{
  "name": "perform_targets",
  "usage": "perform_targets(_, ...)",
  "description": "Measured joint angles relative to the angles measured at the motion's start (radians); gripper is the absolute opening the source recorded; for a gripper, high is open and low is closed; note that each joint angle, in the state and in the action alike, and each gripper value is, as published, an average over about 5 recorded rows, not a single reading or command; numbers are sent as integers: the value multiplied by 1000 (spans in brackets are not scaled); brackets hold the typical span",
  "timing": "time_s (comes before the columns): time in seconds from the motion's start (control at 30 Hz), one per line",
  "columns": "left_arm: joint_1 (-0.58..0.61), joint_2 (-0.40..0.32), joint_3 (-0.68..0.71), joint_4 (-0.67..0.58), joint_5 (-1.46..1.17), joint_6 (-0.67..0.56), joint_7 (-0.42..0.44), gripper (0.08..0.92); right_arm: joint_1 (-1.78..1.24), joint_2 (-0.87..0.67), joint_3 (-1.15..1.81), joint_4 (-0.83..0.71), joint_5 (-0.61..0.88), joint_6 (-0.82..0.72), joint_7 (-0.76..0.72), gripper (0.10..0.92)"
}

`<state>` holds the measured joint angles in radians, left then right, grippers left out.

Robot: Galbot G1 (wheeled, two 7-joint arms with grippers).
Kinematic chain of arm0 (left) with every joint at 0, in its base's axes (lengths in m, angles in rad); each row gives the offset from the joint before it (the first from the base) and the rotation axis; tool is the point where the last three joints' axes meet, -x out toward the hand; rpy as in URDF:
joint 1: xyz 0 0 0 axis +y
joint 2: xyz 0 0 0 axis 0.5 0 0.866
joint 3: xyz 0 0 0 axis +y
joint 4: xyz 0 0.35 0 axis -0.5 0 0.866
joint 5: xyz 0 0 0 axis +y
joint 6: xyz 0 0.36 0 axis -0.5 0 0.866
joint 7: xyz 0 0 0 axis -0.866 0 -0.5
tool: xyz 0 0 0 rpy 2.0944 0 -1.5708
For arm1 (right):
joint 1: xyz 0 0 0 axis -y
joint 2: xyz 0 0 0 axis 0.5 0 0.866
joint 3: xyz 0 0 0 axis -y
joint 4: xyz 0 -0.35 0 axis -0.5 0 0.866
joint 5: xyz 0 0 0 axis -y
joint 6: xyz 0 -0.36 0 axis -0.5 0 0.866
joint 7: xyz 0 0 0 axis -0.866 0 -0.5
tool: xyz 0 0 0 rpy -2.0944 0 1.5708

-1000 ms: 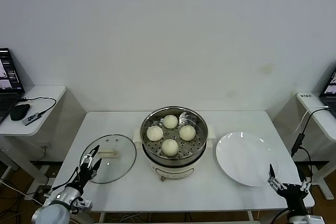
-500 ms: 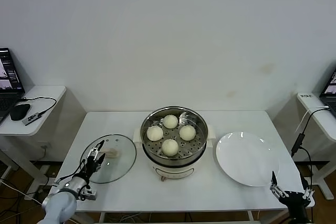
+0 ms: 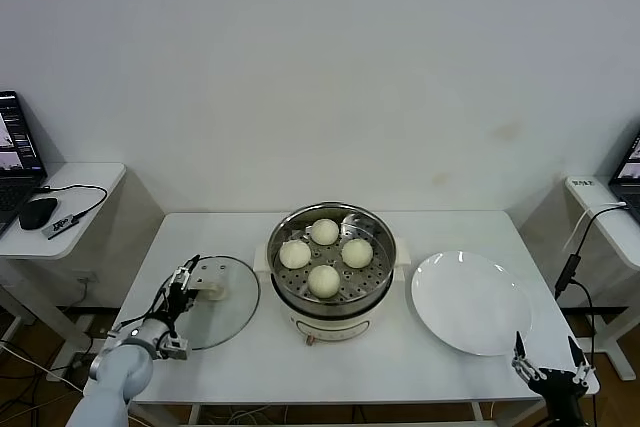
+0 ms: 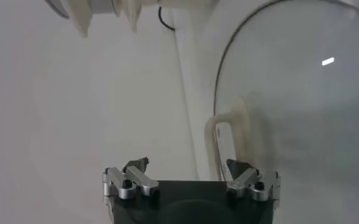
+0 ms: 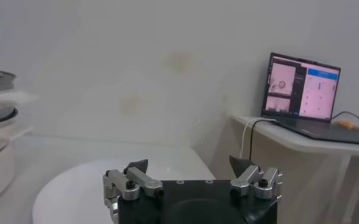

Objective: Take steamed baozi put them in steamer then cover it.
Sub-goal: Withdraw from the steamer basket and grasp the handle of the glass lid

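On table [image 3: 240,367], centre: steamer [image 3: 331,269], uncovered, holding four baozi [image 3: 323,279] on its perforated tray. Left of steamer: cover [image 3: 222,309], flat on the table, its cream handle [image 4: 219,141] at the middle. Left gripper [image 3: 184,285]: over the cover's left part, jaws spread wide, just short of the handle and holding nothing. Right of steamer: white plate [image 3: 470,301]. Right gripper [image 3: 545,362]: well above the table's front right corner, near the plate, jaws wide, holding nothing.

I see steamer [image 3: 331,263]: shiny steel, perforated tray | cover [image 3: 207,303]: clear glass, metal rim | baozi [image 3: 323,279]: smooth, matt | plate [image 3: 470,302]: glossy white
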<state>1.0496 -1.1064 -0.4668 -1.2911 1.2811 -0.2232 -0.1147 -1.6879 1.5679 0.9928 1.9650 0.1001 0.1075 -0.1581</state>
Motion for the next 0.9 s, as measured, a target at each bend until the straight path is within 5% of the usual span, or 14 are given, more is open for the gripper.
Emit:
perform_targets(0.3, -55, -4, 17, 66, -15, -1, 5, 767, 12, 4, -5, -21, -7, 0, 2, 823)
perform_targets(0.9, -49, -14, 9, 123, -47, -16, -38, 247, 11, -5, -28, -37, -19, 4, 2, 823)
